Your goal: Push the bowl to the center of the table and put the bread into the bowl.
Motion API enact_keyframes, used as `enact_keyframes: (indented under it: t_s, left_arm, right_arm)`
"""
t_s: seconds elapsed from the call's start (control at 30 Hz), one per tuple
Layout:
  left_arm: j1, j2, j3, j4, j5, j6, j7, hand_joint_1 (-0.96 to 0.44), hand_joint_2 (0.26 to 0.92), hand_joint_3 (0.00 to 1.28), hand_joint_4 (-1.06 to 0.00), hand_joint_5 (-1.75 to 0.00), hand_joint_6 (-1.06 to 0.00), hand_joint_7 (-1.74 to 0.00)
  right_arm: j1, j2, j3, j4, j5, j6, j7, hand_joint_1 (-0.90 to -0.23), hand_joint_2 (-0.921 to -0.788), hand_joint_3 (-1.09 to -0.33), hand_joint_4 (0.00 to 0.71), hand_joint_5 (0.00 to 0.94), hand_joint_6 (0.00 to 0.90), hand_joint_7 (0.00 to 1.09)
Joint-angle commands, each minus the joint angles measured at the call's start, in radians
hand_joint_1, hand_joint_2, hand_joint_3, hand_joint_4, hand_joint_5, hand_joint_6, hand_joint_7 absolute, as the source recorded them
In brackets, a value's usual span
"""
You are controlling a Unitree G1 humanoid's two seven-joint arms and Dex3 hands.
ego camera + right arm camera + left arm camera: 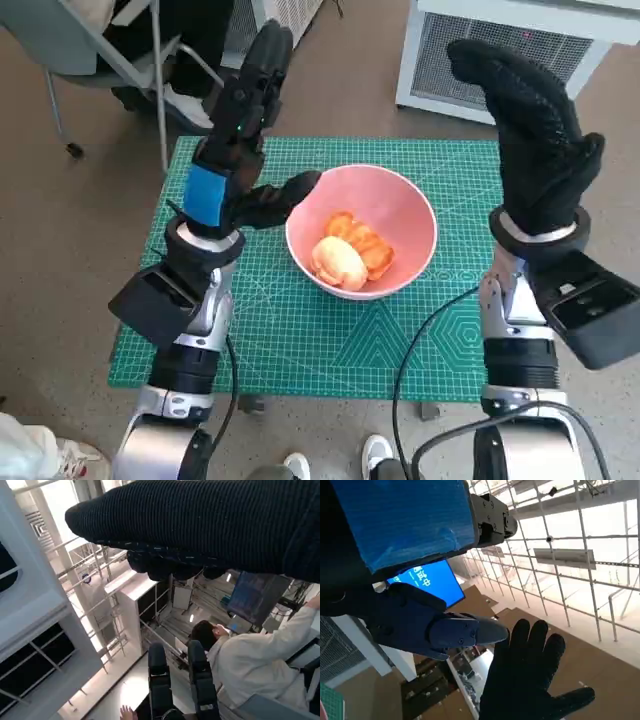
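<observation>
1. Left hand (235,150) raised above the left part of the green cutting mat (300,330), fingers pointing up and toward the far side, blue-taped back facing the camera. Thumb sticks out rightward toward the bowl rim. Holds nothing, fingers spread apart.
2. Left wrist view: blue tape fills the upper left, one dark finger (460,632) reaches across the middle; nothing between the fingers. Camera looks up at ceiling grid and a blue screen (427,582).
3. Right hand (535,125) raised above the right edge of the mat, palm upright, gloved fingers extended upward with tips bent slightly left. Empty, fingers loosely apart. Also shows in the left wrist view (530,680) as an open spread glove.
4. Right wrist view: glove (200,525) lies as a dark band across the top, nothing held. Below it a person in a white top (250,665) and the left hand's fingers (160,680) pointing up.
5. Both pale forearms rise near-vertical from the near edge, one on each side of the bowl, well apart from each other.
6. Pink bowl (400,205) sits around the middle of the mat, between the two arms, touching neither hand.
7. Bread (350,252) lies inside the bowl, toward its near-left side; orange-and-pale piece resting on the bottom.
8. White grilled unit (500,50) on the floor at far right; chair legs (110,70) at far left.
</observation>
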Motion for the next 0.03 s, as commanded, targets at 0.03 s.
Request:
enact_keyframes:
  t_s: [0.03]
  left_arm:
    - [0.009,-0.007,0.01,-0.005,-0.014,0.002,0.001,-0.62,0.921,0.32,-0.16,-0.03,-0.26,-0.08]
  right_arm:
    - [-0.002,-0.003,0.003,0.017,0.011,0.002,0.017,-0.563,-0.921,-0.762,0.178,0.152,-0.001,0.63]
